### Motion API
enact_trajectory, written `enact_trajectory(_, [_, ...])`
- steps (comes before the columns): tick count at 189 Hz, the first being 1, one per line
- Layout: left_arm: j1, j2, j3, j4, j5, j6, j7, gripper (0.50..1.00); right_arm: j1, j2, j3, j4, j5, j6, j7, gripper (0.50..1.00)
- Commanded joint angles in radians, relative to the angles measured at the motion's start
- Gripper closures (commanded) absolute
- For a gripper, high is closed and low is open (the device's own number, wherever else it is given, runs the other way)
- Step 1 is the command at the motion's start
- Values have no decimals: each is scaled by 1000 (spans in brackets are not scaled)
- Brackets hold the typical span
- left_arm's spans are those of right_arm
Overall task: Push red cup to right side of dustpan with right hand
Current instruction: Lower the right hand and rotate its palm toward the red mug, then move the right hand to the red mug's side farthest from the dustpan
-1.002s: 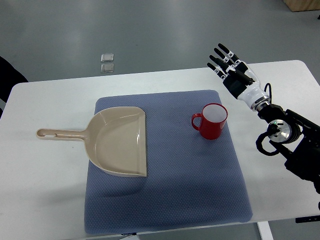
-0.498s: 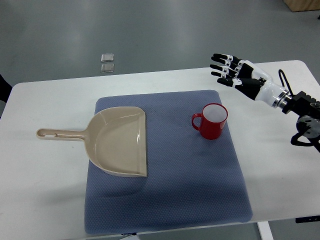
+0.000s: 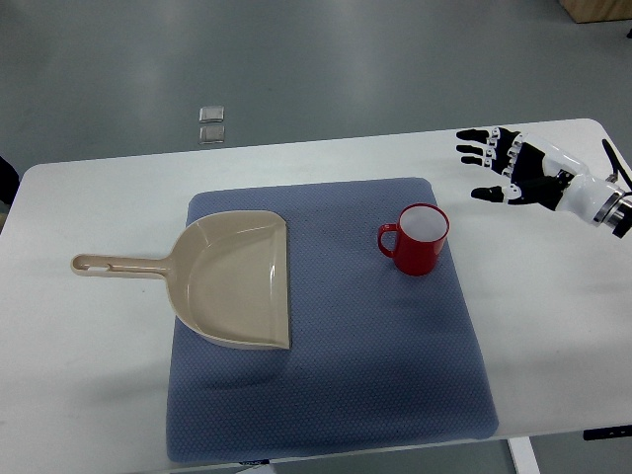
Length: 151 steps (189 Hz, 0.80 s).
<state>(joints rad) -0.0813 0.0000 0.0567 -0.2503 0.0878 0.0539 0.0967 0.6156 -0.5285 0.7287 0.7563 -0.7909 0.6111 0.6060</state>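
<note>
On the white desk (image 3: 89, 375) lies a blue-grey textured rectangular mat (image 3: 395, 365), and the glossy red cup (image 3: 417, 240) with a white inside stands upright on the mat's far right part, its handle turned toward the beige plastic dustpan (image 3: 232, 279). That dustpan rests on the mat's left part, its long handle reaching out over the bare desk to the left, its open mouth facing the cup; the two are well apart. Right of the cup, above the desk's far right corner, hovers the black-and-white right hand (image 3: 513, 176), its fingers (image 3: 479, 152) spread open and holding nothing, apart from the cup.
</note>
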Motion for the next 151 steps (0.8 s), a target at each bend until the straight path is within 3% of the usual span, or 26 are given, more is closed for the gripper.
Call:
enact_trajectory(1, [0,0,0,0,0,0,0,500,-17,8,-2,0,-64,0,5,568])
enact_trajectory(151, [0,0,0,-1,0,0,3,500,-79,123,9,-69,-99,-25,5,568])
